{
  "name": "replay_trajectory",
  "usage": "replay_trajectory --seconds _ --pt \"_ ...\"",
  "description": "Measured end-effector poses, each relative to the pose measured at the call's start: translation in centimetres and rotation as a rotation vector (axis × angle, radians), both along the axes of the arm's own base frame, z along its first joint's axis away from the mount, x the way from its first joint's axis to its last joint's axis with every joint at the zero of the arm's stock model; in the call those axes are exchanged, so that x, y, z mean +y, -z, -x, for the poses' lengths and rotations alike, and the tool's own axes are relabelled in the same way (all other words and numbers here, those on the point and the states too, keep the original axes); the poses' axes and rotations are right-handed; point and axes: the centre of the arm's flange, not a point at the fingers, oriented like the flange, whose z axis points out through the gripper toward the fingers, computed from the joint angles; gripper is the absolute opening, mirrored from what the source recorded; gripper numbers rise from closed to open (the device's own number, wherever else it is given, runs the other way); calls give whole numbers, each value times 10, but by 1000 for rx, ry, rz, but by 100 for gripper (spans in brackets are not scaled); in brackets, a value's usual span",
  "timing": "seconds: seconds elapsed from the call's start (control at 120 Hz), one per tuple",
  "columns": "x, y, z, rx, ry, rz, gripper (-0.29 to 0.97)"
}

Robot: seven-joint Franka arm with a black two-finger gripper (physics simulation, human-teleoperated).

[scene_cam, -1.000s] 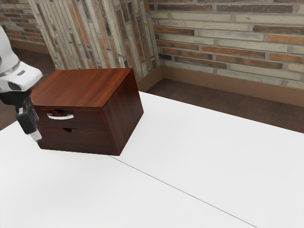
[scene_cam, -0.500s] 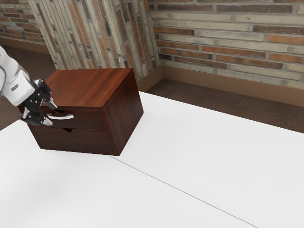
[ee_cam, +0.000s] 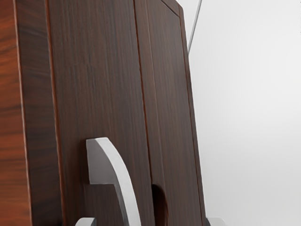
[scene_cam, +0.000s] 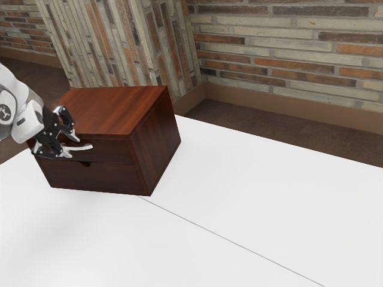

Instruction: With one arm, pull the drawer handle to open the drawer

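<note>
A dark wooden cabinet [scene_cam: 114, 110] with two drawers stands on the white table at the exterior view's left. The upper drawer [scene_cam: 108, 149] carries a white bow handle [scene_cam: 81, 146] and its front sits flush with the cabinet. My gripper [scene_cam: 67, 143] is level with this handle at its left end, pointing into the drawer front, open, with one finger above the handle and one below. In the wrist view the handle [ee_cam: 113, 179] curves off the drawer front [ee_cam: 94, 94] just ahead of my hand. The lower drawer [ee_cam: 164, 108] has a finger recess.
The white table [scene_cam: 251, 203] spreads wide to the exterior view's right and front, with a thin seam running across it. Brick walls and a dark floor lie behind the cabinet.
My hand has swung from hanging fingers-down beside the cabinet to pointing at the upper drawer, and has come in around the handle's left end. The drawer has not moved.
</note>
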Motion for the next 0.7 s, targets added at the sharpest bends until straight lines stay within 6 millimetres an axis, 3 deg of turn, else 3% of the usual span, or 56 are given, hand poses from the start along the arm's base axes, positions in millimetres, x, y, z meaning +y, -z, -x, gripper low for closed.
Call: replay_trajectory --seconds 0.15,0.283,0.483,0.7 --pt "4 11 -4 10 35 0 24" --pt "2 19 1 21 59 0 15" --pt "-10 19 35 24 78 -11 -5" --pt "-17 22 76 22 79 -11 -5"
